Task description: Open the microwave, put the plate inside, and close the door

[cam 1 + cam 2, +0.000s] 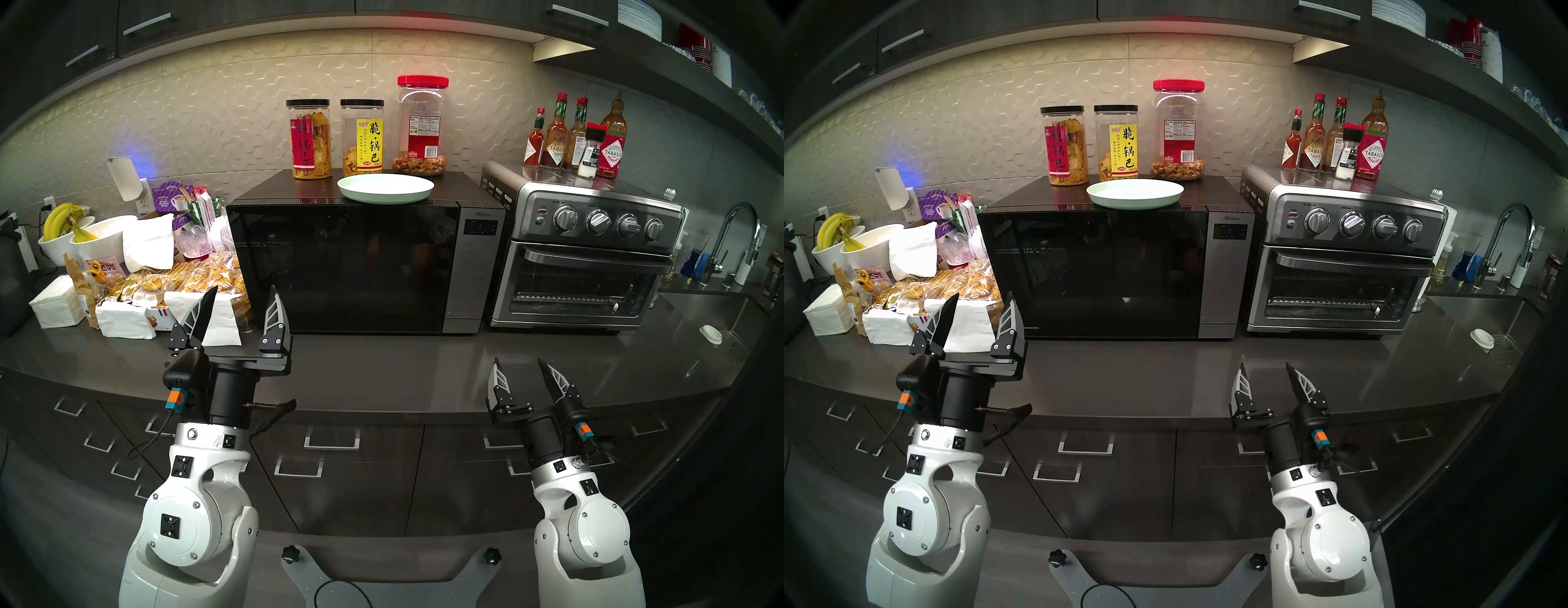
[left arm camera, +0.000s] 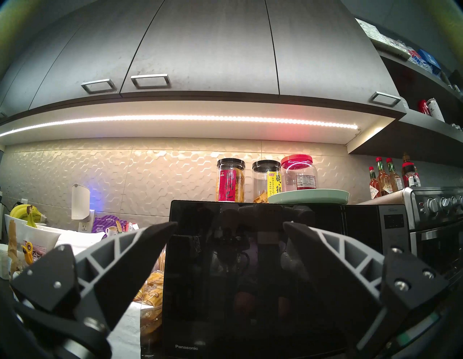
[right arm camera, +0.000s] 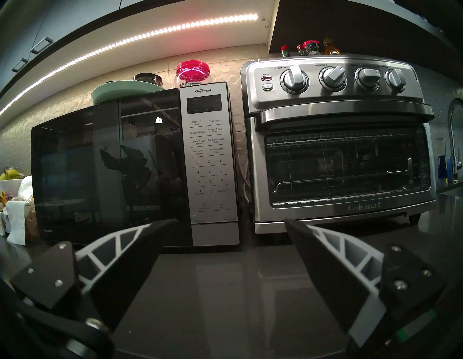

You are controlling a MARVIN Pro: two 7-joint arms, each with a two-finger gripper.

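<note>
Panasonic microwave [image 3: 110, 165], Inverter panel [image 3: 209, 160], Cuisinart toaster oven [image 3: 343, 160]

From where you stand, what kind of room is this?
Most likely a shared office kitchen or break room: a microwave and a toaster oven stand side by side on a dark counter, with a sink tap at the right and packaged snacks piled at the left.

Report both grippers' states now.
Left gripper: open, holding nothing.
Right gripper: open, holding nothing.
</note>
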